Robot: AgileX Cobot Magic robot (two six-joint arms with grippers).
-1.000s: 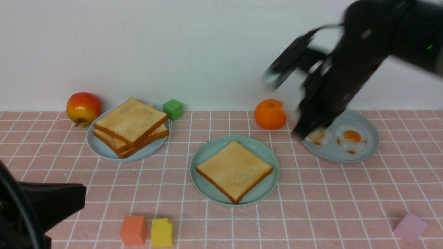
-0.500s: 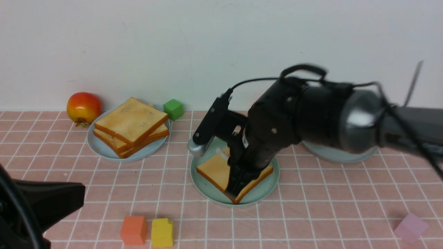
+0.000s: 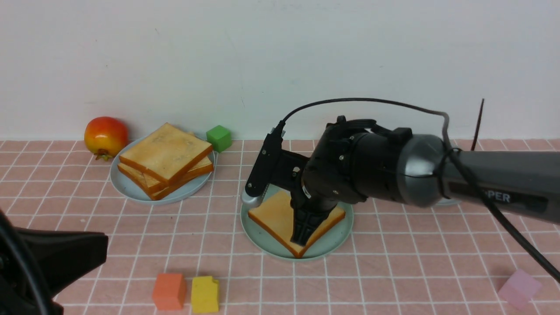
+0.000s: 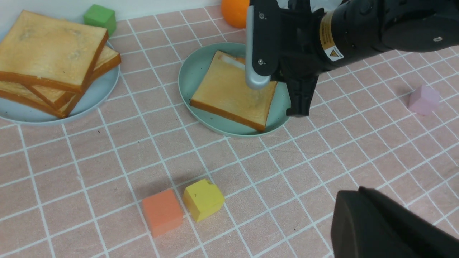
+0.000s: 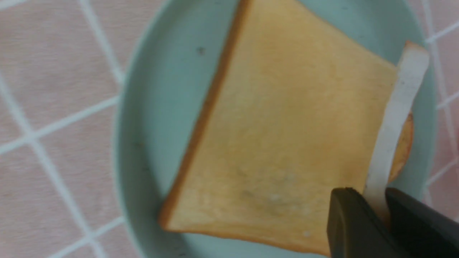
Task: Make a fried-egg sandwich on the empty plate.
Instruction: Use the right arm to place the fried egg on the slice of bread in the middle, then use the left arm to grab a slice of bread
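- A robot test lab rather than a real kitchen: a black arm (image 3: 380, 168) with a loose cable (image 3: 363, 100) and a yellow warning sticker (image 4: 330, 36) reaches over the worktop (image 3: 393, 262).
- The worktop wears a pink checked cloth and backs onto a bare white wall (image 3: 175, 65).
- The food looks like props: neat square toast (image 3: 271, 214), an egg (image 5: 398, 107) standing stiff on edge, and glossy fruit (image 3: 106, 133).
- Plain coloured cubes, green (image 3: 219, 138), orange (image 3: 169, 291) and yellow (image 3: 204, 294), lie scattered around the plates.

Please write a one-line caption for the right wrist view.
Right fingers pinch an egg, edge-on, at the toast edge over the green plate.
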